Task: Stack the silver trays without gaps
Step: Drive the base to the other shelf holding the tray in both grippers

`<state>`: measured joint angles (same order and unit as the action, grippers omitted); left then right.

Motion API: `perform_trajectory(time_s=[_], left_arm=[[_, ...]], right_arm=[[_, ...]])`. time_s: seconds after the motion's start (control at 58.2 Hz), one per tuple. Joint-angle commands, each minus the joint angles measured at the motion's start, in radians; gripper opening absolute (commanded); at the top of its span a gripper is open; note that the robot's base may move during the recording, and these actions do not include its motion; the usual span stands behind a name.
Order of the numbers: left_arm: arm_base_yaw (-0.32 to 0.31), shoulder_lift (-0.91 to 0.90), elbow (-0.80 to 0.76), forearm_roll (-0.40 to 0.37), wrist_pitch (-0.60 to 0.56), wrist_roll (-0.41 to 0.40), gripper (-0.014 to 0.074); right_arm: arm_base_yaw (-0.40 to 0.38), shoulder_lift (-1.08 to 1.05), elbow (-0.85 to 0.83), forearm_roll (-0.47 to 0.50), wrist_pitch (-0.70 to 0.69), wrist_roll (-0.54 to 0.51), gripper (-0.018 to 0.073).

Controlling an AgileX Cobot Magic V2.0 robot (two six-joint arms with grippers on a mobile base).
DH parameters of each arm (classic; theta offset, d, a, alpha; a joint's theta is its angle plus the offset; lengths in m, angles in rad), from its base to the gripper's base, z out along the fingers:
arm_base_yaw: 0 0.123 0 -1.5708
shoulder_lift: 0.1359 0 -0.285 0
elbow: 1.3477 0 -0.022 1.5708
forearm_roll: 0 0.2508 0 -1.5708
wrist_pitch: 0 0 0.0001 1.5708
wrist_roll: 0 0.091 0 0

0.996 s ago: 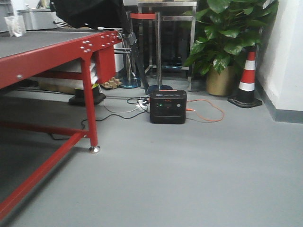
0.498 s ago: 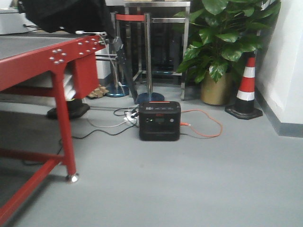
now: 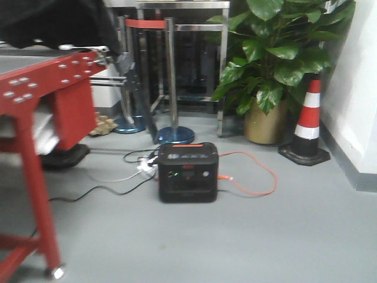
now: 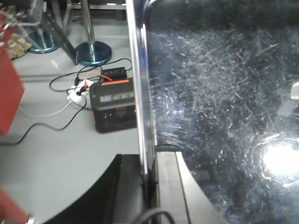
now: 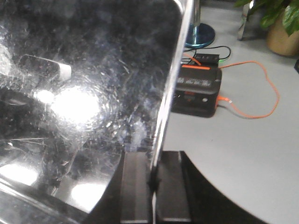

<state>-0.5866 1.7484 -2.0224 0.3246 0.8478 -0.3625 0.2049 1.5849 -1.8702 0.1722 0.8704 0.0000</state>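
I hold one silver tray between both arms, above the floor. In the left wrist view the tray's scratched shiny bottom (image 4: 219, 93) fills the right side, and its thin rim (image 4: 138, 84) runs down into my left gripper (image 4: 150, 179), which is shut on that rim. In the right wrist view the tray's mirror-like bottom (image 5: 88, 84) fills the left side, and its rim (image 5: 170, 93) runs down into my right gripper (image 5: 153, 184), shut on it. Neither gripper nor the tray shows in the front view. No other silver tray is in view.
A red steel table (image 3: 35, 88) stands at the left. A black power station (image 3: 187, 172) with an orange cable (image 3: 259, 177) sits on the grey floor ahead. Behind are barrier posts (image 3: 171, 76), a potted plant (image 3: 277, 65), a traffic cone (image 3: 306, 124) and a white wall at the right.
The front view has swung right and moved closer: the red table slid toward the left edge, and the power station and plant grew larger.
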Motion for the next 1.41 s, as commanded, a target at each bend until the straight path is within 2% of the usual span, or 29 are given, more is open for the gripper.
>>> perform_trajectory(time_s=[0.0, 1.391], left_arm=[[-0.006, -0.001, -0.007, 0.007, -0.03, 0.02, -0.0026], [-0.006, 0.001, -0.007, 0.03, -0.028, 0.02, -0.0026]], right_arm=[[0.007, -0.012, -0.013, 0.026, -0.062, -0.018, -0.008], [0.007, -0.012, -0.013, 0.026, -0.072, -0.018, -0.008]])
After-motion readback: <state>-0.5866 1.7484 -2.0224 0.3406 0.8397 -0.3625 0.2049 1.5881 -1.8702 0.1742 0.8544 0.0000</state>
